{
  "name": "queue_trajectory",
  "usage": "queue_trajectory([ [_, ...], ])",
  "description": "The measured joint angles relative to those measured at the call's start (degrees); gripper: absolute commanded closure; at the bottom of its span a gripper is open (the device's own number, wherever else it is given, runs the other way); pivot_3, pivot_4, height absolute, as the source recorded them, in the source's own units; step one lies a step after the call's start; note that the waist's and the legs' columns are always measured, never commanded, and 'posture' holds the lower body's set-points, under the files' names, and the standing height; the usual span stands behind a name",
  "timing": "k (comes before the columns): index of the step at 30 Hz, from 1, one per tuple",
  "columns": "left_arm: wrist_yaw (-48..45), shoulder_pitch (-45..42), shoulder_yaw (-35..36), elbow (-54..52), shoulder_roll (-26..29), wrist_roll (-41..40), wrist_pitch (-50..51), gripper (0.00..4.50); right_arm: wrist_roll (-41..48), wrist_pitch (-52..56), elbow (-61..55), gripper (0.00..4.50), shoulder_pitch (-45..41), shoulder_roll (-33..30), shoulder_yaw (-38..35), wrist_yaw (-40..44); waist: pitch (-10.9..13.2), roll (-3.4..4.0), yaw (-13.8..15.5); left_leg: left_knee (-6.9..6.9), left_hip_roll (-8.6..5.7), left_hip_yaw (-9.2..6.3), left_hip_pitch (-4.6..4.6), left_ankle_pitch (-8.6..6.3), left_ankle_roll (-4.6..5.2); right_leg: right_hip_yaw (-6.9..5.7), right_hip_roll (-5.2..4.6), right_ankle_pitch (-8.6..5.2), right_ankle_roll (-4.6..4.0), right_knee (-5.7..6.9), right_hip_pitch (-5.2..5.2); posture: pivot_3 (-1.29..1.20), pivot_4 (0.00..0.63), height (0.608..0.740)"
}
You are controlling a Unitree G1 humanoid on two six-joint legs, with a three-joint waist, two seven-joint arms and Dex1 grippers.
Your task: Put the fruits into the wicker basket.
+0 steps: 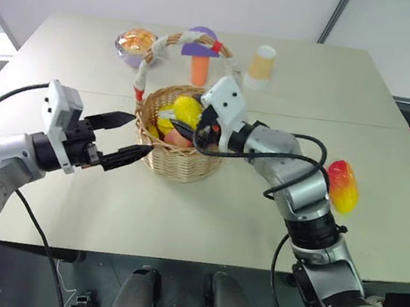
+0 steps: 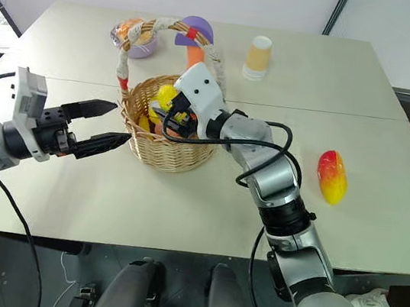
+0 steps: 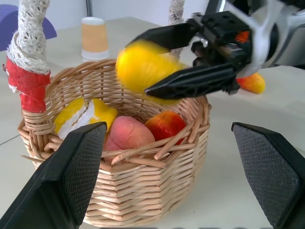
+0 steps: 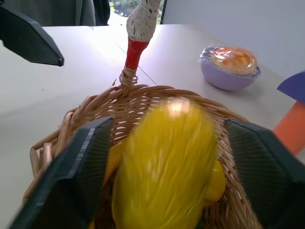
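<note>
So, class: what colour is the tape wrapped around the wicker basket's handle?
Red tape, near the base of the wicker basket handle; the left wrist view shows it best.

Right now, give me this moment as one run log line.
right end effector: open, lemon dropping over wicker basket | left end effector: open beside basket | peach in basket | mango on table

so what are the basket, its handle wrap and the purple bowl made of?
Wicker basket: woven tan cane, matte, loose strands sticking out. Handle wrap: white knitted-looking cloth, bound with glossy red tape. Purple bowl: smooth, probably plastic, with clear film over its orange filling.
</note>
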Motion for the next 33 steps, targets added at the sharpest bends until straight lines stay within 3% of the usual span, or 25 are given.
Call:
queue_trajectory([
  [5, 1.9, -0.3, -1.3, -1.9, -1.2, -2.0, 0.3, 0.00, 5.6, -0.4, -11.1, 0.04, 4.8, -4.6, -5.3, 5.4, 0.0, 0.00, 0.7, 0.00, 0.01, -0.08, -0.07, -0.01, 0.02, -0.09, 0.02, 0.00, 0.00, -0.01, -0.03, 0.00, 0.150, 0.740],
  [10, 3.3, -3.5, -6.5, -2.7, -4.1, -2.6, 0.4, 0.00, 13.5, 4.5, -20.8, 0.04, 16.9, -18.7, -17.7, 11.8, 0.0, -0.04, 1.4, 0.04, -0.05, -0.10, -0.07, -0.02, 0.04, -0.12, -0.01, 0.01, 0.02, -0.23, 0.17, 0.00, 0.150, 0.740],
  [14, 3.2, -9.5, -16.9, -3.2, -8.0, 0.5, -0.2, 0.00, 9.1, 10.1, -17.2, 0.04, 29.6, -27.9, -29.7, 6.1, -0.1, -0.07, 1.4, 0.07, -0.19, 0.05, -0.07, -0.02, 0.04, -0.10, 0.10, 0.01, 0.03, -0.28, 0.28, 0.00, 0.150, 0.740],
  [17, 2.1, -13.3, -24.6, -2.4, -10.0, 4.6, -1.3, 0.00, 4.9, 12.7, -12.2, 0.04, 35.4, -28.7, -37.1, -0.4, -0.1, -0.02, 0.9, 0.05, -0.12, 0.15, 0.00, -0.02, 0.04, 0.02, 0.26, 0.02, 0.04, -0.25, 0.21, 0.00, 0.150, 0.740],
  [23, -0.9, -17.8, -33.2, -1.2, -14.2, 9.3, -4.0, 0.00, 3.0, 13.0, -11.2, 0.04, 38.5, -25.3, -37.9, -5.3, -0.1, 0.06, -0.5, -0.01, 0.01, 0.11, 0.28, -0.02, 0.05, 0.16, 0.55, -0.01, 0.02, 0.01, 0.24, 0.00, 0.150, 0.740],
  [31, -2.2, -18.0, -33.8, 0.3, -14.6, 12.0, -4.3, 0.00, 3.0, 13.8, -5.9, 0.04, 36.2, -21.0, -36.7, -8.6, -0.1, 0.06, -0.3, -0.01, -0.02, 0.14, 0.32, -0.02, 0.05, 0.28, 0.50, -0.02, 0.04, -0.01, 0.31, 0.00, 0.150, 0.740],
  [33, -2.4, -17.9, -33.7, 0.3, -14.1, 12.2, -4.3, 0.00, 3.1, 13.6, -4.8, 0.56, 35.6, -20.7, -36.7, -8.8, -0.1, 0.07, -0.2, -0.01, -0.03, 0.14, 0.32, -0.02, 0.05, 0.29, 0.48, -0.02, 0.04, -0.01, 0.31, 0.00, 0.150, 0.740],
])
